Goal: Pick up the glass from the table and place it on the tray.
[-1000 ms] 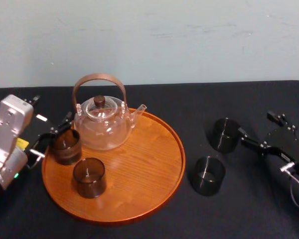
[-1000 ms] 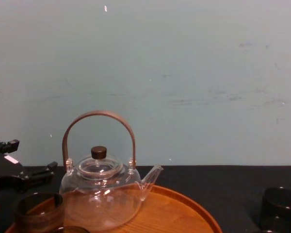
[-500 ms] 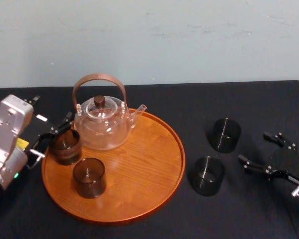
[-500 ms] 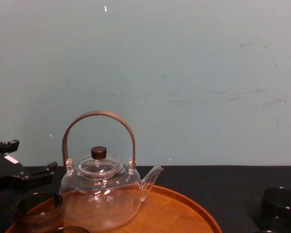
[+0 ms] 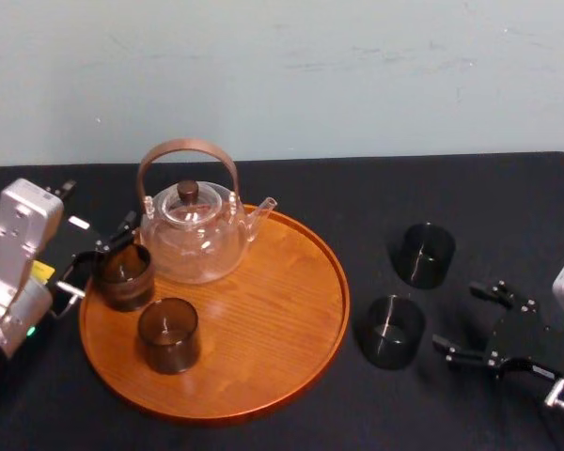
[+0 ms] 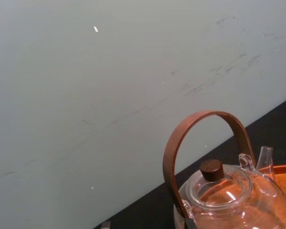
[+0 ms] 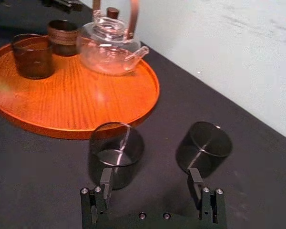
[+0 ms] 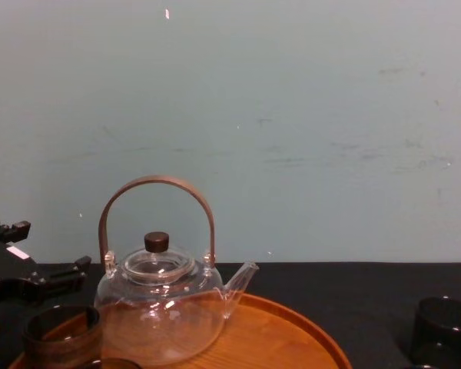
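Two dark glasses stand on the black table [image 5: 508, 197], right of the tray: a far glass [image 5: 423, 254] [image 7: 203, 148] [image 8: 442, 330] and a near glass [image 5: 392, 329] [image 7: 117, 152]. My right gripper [image 5: 456, 317] [image 7: 150, 180] is open, low over the cloth just right of the near glass and apart from both. The round wooden tray [image 5: 263, 348] [image 7: 86, 102] holds a glass teapot [image 5: 193, 230] [image 8: 165, 307] and two more dark glasses [image 5: 168, 334] [image 5: 124, 275]. At the tray's left rim my left gripper [image 5: 99, 258] [image 8: 42, 280] is open, its fingertips by the rear tray glass.
A pale wall rises behind the table's far edge. The teapot's brown handle [image 6: 205, 138] arches high above its lid. Bare wood fills the tray's right half [image 5: 282, 282]. Black cloth lies open between the tray and the two loose glasses.
My right gripper has drawn back from the far glass toward the table's near edge, ending just right of the near glass. The left arm and all glasses stay put.
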